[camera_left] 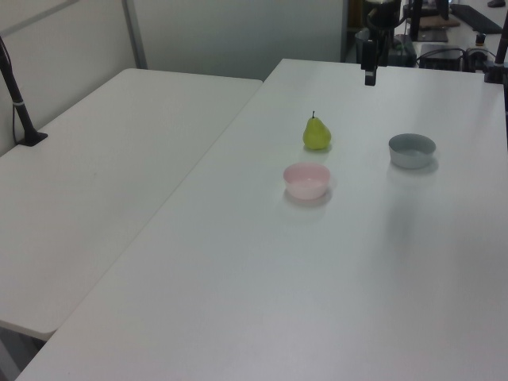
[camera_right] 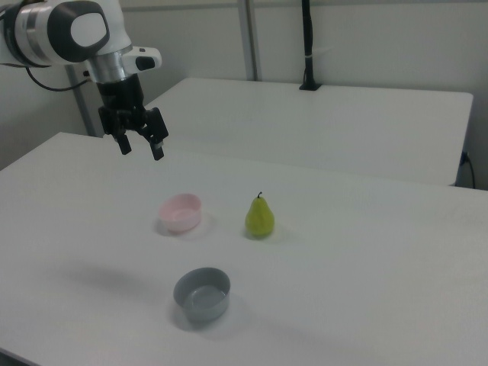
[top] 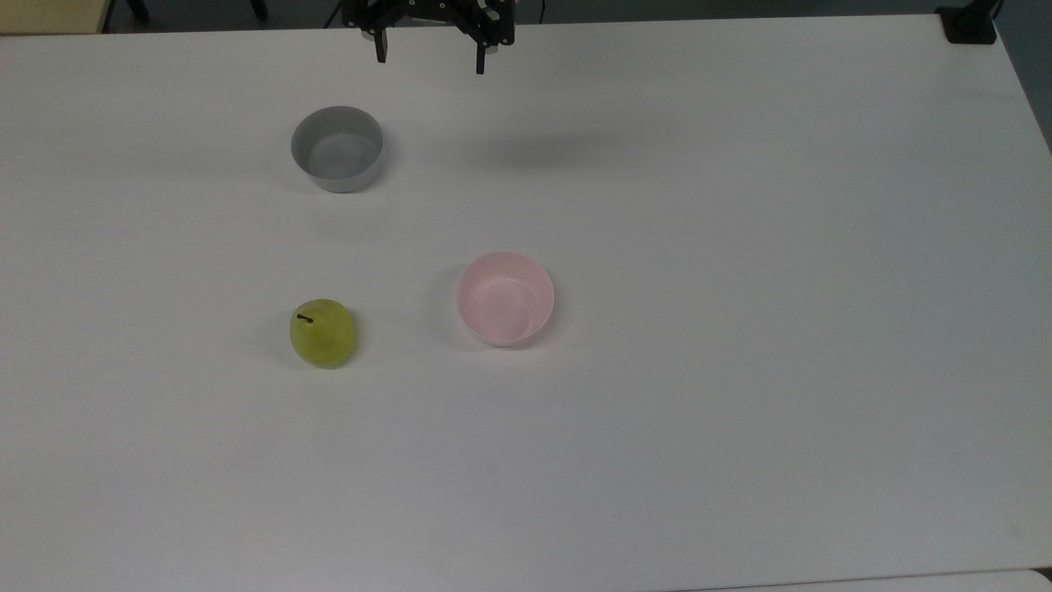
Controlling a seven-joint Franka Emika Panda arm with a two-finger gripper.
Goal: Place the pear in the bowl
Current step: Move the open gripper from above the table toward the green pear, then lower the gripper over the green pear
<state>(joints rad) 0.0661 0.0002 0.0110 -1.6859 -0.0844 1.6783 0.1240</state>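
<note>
- Pear (top: pixel 323 333): yellow-green, standing upright on the white table (top: pixel 740 411) with its dark stem up. In the top view it lies nearest the lower edge, at about 9 o'clock from the pink bowl, near it but apart, touching nothing.
- Handling, judged: rounded and smooth, probably light and rigid, likely to slip or roll if pinched high on the tapering neck. The wide lower belly offers the best hold, fingers closing across it from above.
- Pink bowl (top: pixel 505 298): empty, mouth up, plain sides; the goal for the fruit. Seemingly light, so it could skid if bumped.
- Grey bowl (top: pixel 337 149): empty, further off, at about 12 o'clock from the pear in the top view; not wanted for this job.
- Gripper (top: pixel 429 62): furthest back, at about 12 o'clock over the table's far edge in the top view, well apart from the pear. Fingers spread wide and carrying nothing.
- Arm pose: in the right view the wrist hangs high above the table, fingers pointing down, slightly tilted.
</note>
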